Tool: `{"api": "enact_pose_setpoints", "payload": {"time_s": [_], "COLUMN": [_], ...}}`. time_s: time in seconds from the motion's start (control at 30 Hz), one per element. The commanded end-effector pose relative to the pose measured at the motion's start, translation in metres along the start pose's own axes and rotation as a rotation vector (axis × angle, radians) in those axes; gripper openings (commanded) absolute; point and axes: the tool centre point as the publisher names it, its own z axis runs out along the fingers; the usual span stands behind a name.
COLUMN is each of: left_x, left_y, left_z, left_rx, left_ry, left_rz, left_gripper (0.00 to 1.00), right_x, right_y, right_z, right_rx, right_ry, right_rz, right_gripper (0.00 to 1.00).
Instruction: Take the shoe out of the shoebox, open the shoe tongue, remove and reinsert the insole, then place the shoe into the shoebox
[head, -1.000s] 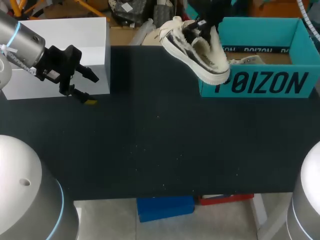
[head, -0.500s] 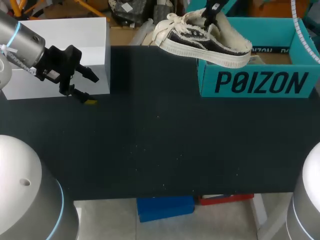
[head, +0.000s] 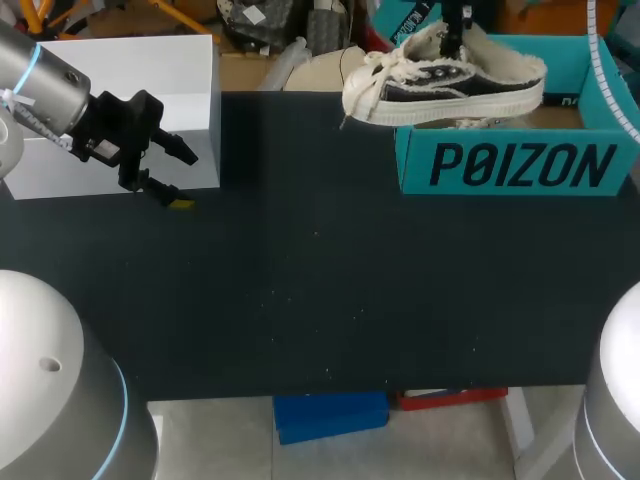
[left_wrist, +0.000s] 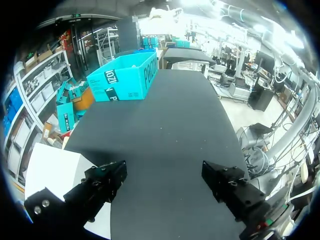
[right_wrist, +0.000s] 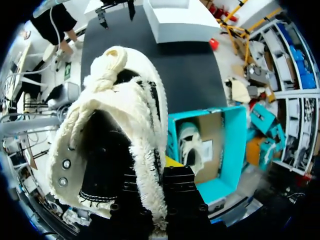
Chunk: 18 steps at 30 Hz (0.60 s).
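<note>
My right gripper (right_wrist: 152, 196) is clenched on the shoe (head: 445, 85), pinching the frayed collar edge with one finger inside the opening and one outside. The shoe hangs in the air, sole down and roughly level. It is above the near-left corner of the shoebox (head: 520, 168), with its toe and loose laces past the left wall and its heel over the inside of the shoebox. A second shoe (right_wrist: 189, 142) lies on the shoebox floor.

My left gripper (left_wrist: 162, 177) is released, fingers wide apart with nothing between them. It sits well away from the shoebox on the left of the table (head: 320, 290), just in front of a white box (head: 195, 125).

I judge this to be a carry across the shoebox rim, either the lift-out or the final return. I cannot tell which, since the insole is not readable inside the dark opening.

If it is going out, the sole must clear the front wall and land on open table where my left gripper can reach the tongue. If it is going in, I must bring the toe and laces inside the left wall and lower the shoe beside the second shoe.
</note>
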Motion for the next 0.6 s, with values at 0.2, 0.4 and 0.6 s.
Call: {"api": "enact_pose_setpoints", "payload": {"time_s": [0.2,0.4,0.6], "left_x": [0.0,0.0,0.0], "left_y": [0.001,0.001,0.001], "left_z": [0.001,0.001,0.001], "left_rx": [0.001,0.001,0.001], "left_ry": [-0.004,-0.004,-0.004], "left_rz": [0.002,0.002,0.002], "left_gripper": [1.0,1.0,1.0], "right_x": [-0.091,-0.147,-0.198], "right_y": [-0.05,-0.088,-0.117], "right_z": [0.019,0.036,0.057], "right_rx": [0.012,0.011,0.002], "right_ry": [0.007,-0.033,-0.055], "right_rz": [-0.087,-0.123,-0.136], "right_gripper": [0.0,0.0,0.0]}}
